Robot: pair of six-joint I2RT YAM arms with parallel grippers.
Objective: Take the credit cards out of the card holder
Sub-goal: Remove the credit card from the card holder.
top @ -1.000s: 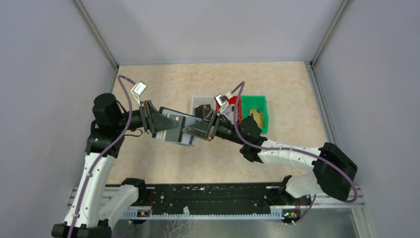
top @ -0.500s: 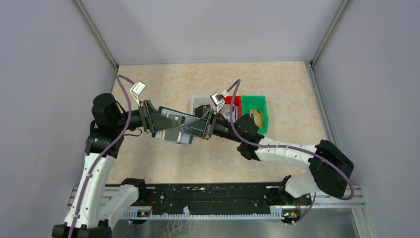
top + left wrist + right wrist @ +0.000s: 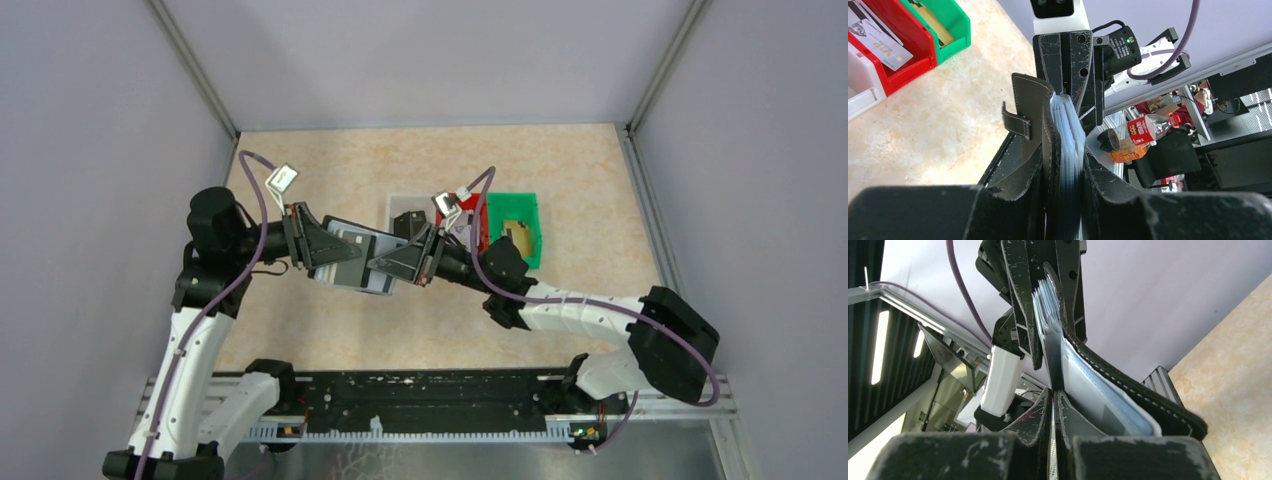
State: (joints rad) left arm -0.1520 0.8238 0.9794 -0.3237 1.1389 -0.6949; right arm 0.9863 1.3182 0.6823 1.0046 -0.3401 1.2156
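The black card holder [image 3: 350,262] hangs open above the table between my two grippers. My left gripper [image 3: 338,253] is shut on its left side; in the left wrist view [image 3: 1063,200] the jaws clamp the black cover [image 3: 1030,107] and the grey-blue sleeves [image 3: 1069,131], and the snap tab [image 3: 1015,122] sticks out. My right gripper [image 3: 387,266] is shut at the holder's right edge. In the right wrist view [image 3: 1053,437] its jaws pinch a thin edge [image 3: 1052,452] among the holder's sleeves. Credit cards lie in the red bin [image 3: 878,31] and the green bin [image 3: 938,25].
A white bin [image 3: 398,208], a red bin [image 3: 478,208] and a green bin [image 3: 528,210] stand side by side just behind the right gripper. Grey walls close the table on the left, back and right. Purple cables loop above both wrists.
Half a second ago the right gripper was pushed further left into the holder; it has drawn back to the right. The left arm has held still.
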